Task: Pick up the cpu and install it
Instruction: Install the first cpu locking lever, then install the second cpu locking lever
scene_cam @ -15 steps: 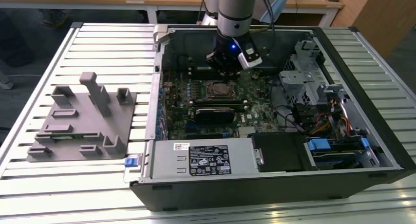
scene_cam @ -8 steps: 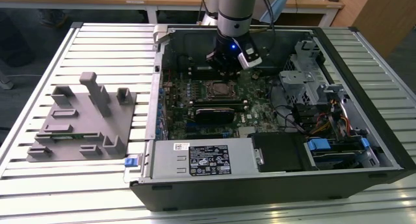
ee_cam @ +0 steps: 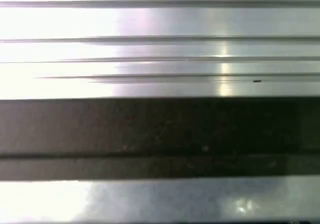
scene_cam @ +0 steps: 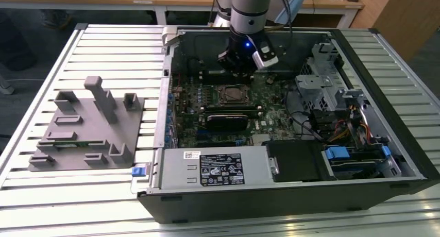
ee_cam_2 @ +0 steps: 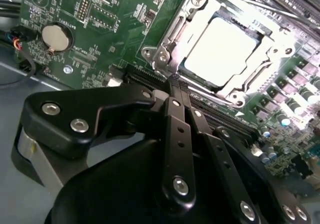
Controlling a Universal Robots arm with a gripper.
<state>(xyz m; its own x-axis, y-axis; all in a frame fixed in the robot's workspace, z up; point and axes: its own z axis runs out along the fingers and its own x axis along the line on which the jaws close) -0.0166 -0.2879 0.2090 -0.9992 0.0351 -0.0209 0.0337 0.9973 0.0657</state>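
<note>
The cpu (ee_cam_2: 222, 51), a pale silvery square, lies flat inside the metal socket frame (ee_cam_2: 165, 54) on the green motherboard (ee_cam_2: 115, 29). My gripper (ee_cam_2: 176, 81) hangs just beside the socket. Its two black fingers are pressed together with nothing between them, so it is shut and empty. In the exterior view the gripper (scene_cam: 240, 74) stands inside the open computer case, just above the far edge of the socket (scene_cam: 232, 94), and apart from it.
Case walls (scene_cam: 165, 92) ring the board. A drive cage (scene_cam: 323, 87) and cables sit at the exterior view's right, a power supply (scene_cam: 213, 167) at the front. A grey fixture block (scene_cam: 86, 126) rests on the slatted table (ee_cam: 160, 49). A coin battery (ee_cam_2: 54, 36) lies near the socket.
</note>
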